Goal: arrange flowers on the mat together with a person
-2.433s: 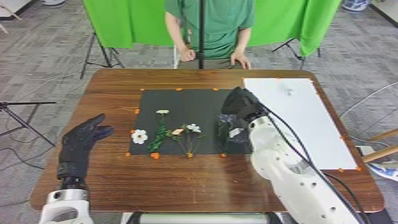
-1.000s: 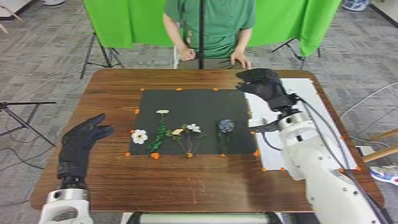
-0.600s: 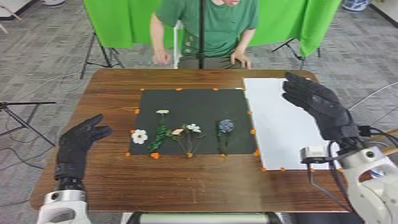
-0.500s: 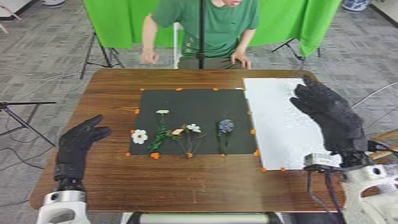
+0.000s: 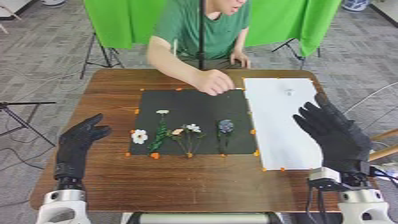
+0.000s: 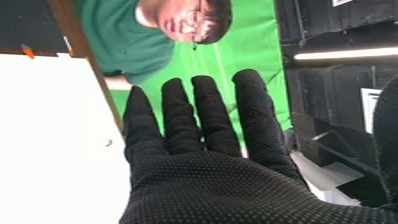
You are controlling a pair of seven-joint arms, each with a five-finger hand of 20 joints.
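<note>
Black-gloved, the right hand [image 5: 342, 144], fingers spread, hangs at frame right, below the small pale piece [image 5: 289, 91], likely next to place; the person's hand [image 5: 211, 81] is left of it.

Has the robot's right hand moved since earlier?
Yes: in the head view, the right hand went rightward from over the black mat to the right edge of the white sheet.

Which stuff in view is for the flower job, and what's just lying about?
Job:
- dark mat
- white flower
- blue flower
- right robot hand
- person's hand

Lying about:
- green cloth
- tripod
- white sheet, probably; role unclear
</note>
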